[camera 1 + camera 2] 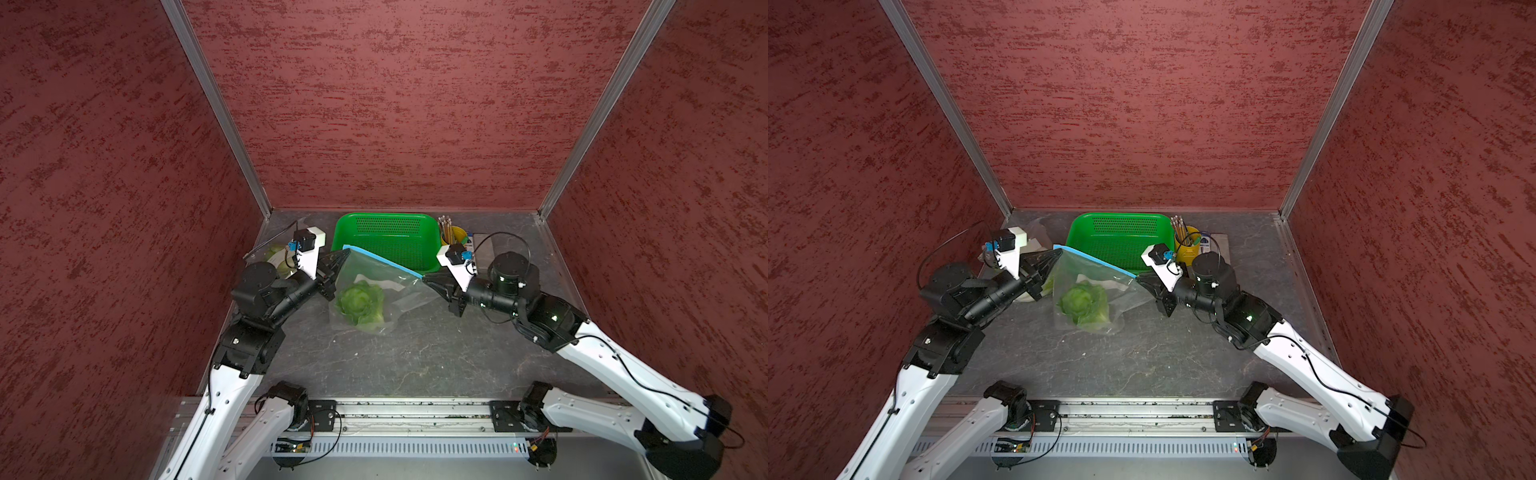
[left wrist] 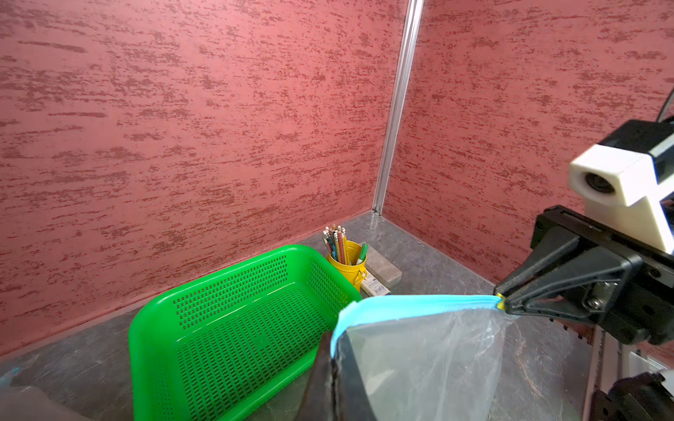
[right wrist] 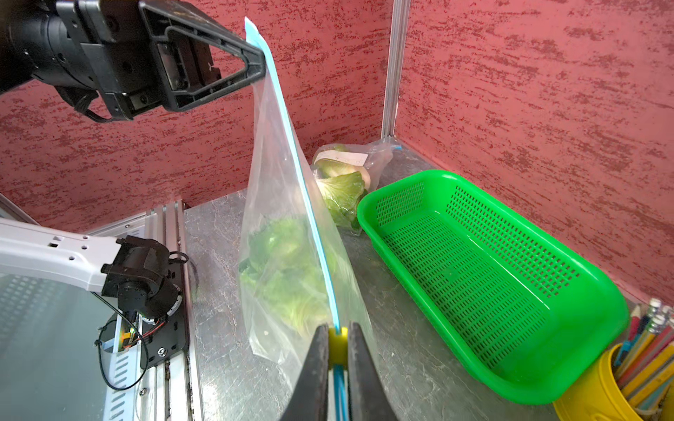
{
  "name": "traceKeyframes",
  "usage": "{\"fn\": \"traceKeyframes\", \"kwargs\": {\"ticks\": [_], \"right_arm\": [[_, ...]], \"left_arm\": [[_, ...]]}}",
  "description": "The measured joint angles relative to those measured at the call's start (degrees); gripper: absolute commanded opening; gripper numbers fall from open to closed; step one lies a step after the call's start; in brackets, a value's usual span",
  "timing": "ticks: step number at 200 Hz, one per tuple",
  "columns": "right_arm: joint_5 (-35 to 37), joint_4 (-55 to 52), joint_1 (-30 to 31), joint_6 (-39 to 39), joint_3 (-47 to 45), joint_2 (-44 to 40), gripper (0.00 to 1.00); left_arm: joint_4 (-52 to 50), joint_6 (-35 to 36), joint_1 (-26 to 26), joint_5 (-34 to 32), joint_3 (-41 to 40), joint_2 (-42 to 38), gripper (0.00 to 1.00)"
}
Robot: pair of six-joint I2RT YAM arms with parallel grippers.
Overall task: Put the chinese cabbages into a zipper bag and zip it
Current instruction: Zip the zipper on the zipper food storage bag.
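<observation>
I'm zipping. The zipper bag [image 1: 376,276] is hanging taut between both grippers by its blue zip strip [image 1: 386,262], and its bottom is hanging clear of the table [image 1: 415,357].

To do this well, I'm aiming to drag the slider straight along the strip with no twist, with the far end anchored so the strip isn't sagging. A bit of strip is showing past the slider in the right wrist view, so I'm judging it not fully home.

My left gripper [image 1: 345,253] is clamped tight on the strip's end corner. My right gripper [image 3: 337,330] is pinching the yellow slider [image 3: 337,346], jaws nearly together.

A single chinese cabbage is sitting low inside the bag. A second bag [image 3: 346,175] of greens is lying in the far corner.
</observation>
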Motion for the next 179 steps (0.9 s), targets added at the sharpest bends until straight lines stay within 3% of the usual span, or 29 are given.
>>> {"fn": "traceKeyframes", "kwargs": {"ticks": [142,151,179], "right_arm": [[1.2,2.8,-0.2,3.4,-6.0,-2.1,0.12],[1.4,2.9,-0.2,3.4,-6.0,-2.1,0.14],[2.4,2.8,-0.4,3.5,-5.8,-1.5,0.34]], "left_arm": [[-3.7,-5.9,6.1,-3.1,1.3,2.3,0.0],[-3.7,-6.6,6.5,-2.7,1.3,2.6,0.0],[-3.2,-8.3,8.1,-2.6,1.4,3.1,0.0]]}}
